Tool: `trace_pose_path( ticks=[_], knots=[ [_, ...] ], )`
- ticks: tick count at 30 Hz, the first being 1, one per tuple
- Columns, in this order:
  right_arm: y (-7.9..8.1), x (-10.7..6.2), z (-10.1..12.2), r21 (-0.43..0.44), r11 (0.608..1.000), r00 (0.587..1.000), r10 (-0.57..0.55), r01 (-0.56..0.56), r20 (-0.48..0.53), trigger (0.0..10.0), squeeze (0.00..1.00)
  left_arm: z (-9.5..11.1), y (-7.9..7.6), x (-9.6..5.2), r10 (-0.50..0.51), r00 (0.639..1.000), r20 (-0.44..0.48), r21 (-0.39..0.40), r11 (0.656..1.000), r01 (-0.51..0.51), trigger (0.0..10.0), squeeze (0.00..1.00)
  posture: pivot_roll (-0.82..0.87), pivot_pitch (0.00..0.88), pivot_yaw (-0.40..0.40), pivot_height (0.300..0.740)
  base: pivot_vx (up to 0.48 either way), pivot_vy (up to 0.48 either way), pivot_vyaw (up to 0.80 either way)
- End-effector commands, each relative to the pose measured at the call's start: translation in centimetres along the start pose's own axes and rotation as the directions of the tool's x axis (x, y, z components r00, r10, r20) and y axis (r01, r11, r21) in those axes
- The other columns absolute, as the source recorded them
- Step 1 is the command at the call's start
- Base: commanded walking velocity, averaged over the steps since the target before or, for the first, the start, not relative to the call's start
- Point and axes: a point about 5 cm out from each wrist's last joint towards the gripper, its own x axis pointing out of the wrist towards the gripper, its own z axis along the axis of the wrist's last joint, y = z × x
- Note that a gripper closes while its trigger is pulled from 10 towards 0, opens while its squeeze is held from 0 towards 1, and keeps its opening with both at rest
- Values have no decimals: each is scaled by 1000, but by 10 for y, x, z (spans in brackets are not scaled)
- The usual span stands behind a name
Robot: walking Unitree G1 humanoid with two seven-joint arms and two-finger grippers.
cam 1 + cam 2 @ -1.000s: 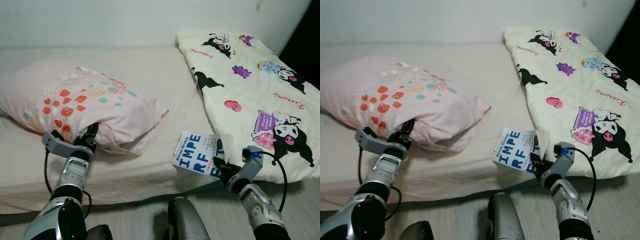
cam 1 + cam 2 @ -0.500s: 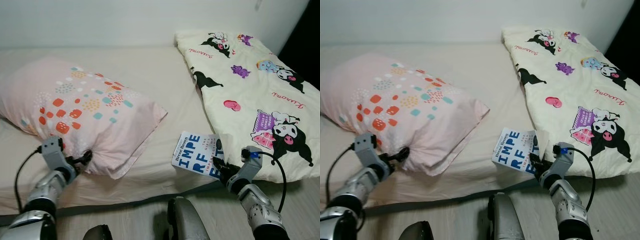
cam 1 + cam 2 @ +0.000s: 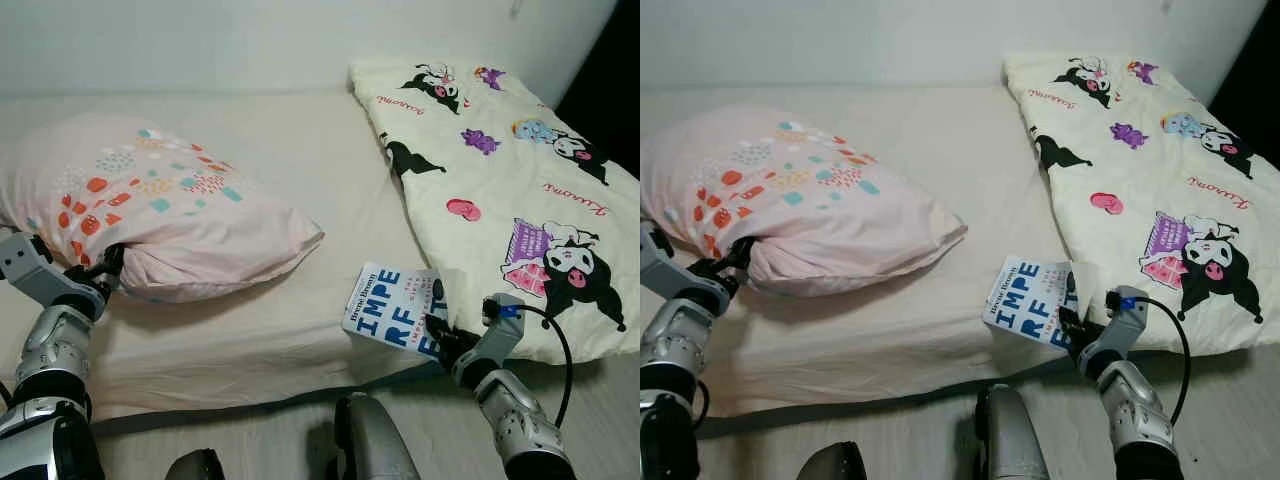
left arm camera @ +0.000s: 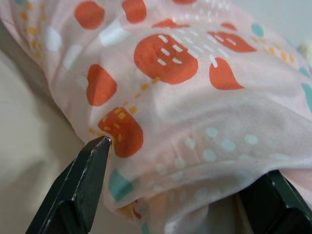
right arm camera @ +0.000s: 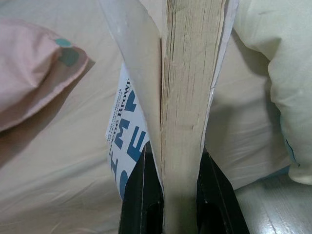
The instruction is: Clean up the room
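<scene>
The pillow (image 3: 160, 215), on the bed's left side, is touched by the open left gripper (image 3: 108, 262); the book (image 3: 397, 308) at the mattress edge is clamped by the right gripper (image 3: 437, 325). Thin fabric could be hard to pinch, or the loose cover torn.

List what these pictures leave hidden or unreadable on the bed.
- Book title: in the eye views its lower right corner is covered by the right hand, so the big blue letters break off.
- Pillow: in the left wrist view the frame edges cut it off, and its fabric hides what lies behind the left hand.
- Blanket: its right side runs past the eye views' edge.
</scene>
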Motion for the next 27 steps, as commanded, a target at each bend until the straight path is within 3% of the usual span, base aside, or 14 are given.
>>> trace_pose_path(
  ticks=[1,5,7,9,10,13,14,17,19,20,22,23,24,27],
  knots=[
    [-1,-3,-13,18,1000,999,-14,15,-52,10000,0,-1,0,0,-48,996,-69,31,998,50,10000,0,-35,183,-33,585,0,0,0],
    [-2,-4,-13,19,1000,998,-19,20,-51,10000,0,-30,-13,-9,-255,888,-384,196,917,348,10000,0,-28,187,-33,585,0,0,0],
    [-2,-4,-13,19,1000,998,-20,21,-51,10000,0,-33,-14,-11,-274,865,-421,215,896,388,10000,0,-28,187,-33,585,0,0,0],
    [-1,-3,-13,22,1000,998,-18,19,-52,10000,0,-37,-27,-21,-442,750,-491,176,794,582,10000,0,-27,187,-35,585,0,0,0],
    [-1,-3,-13,22,1000,998,-18,19,-52,10000,0,-37,-27,-21,-442,750,-491,176,794,582,10000,0,-27,187,-35,585,0,0,0],
    [1,-3,-14,25,1000,998,-15,16,-53,10000,0,-12,-66,-33,-744,579,-333,14,610,792,10000,0,-26,189,-36,585,0,0,0],
    [1,-3,-14,25,1000,998,-15,16,-53,10000,0,-12,-66,-33,-744,579,-333,14,610,792,10000,0,-26,189,-36,585,0,0,0],
    [1,-3,-14,27,1000,998,-15,16,-54,10000,0,33,-85,-24,-820,572,10,-112,567,816,10000,0,-29,190,-34,585,0,0,0],
    [1,-4,-14,28,999,998,-16,17,-53,10000,0,46,-83,-15,-778,621,90,-101,614,783,10000,0,-33,191,-31,585,0,0,0],
    [1,-4,-14,28,999,998,-16,17,-53,10000,0,46,-83,-15,-778,621,90,-101,614,783,10000,0,-33,191,-31,585,0,0,0],
    [0,-5,-14,28,999,998,-19,21,-52,10000,0,59,-63,7,-534,822,198,-87,825,558,10000,0,-30,196,-29,585,0,0,0],
    [-1,-6,-15,27,999,998,-22,24,-54,10000,0,62,-41,18,-253,937,242,-205,930,304,10000,0,-28,197,-31,585,0,0,0],
    [-1,-6,-15,27,999,998,-22,24,-54,10000,0,62,-41,18,-253,937,242,-205,930,304,10000,0,-28,197,-31,585,0,0,0],
    [0,-7,-17,29,999,998,-23,25,-57,10000,0,43,-23,15,-56,986,160,-126,989,76,10000,0,-33,207,-26,585,0,0,0]
  ],
)
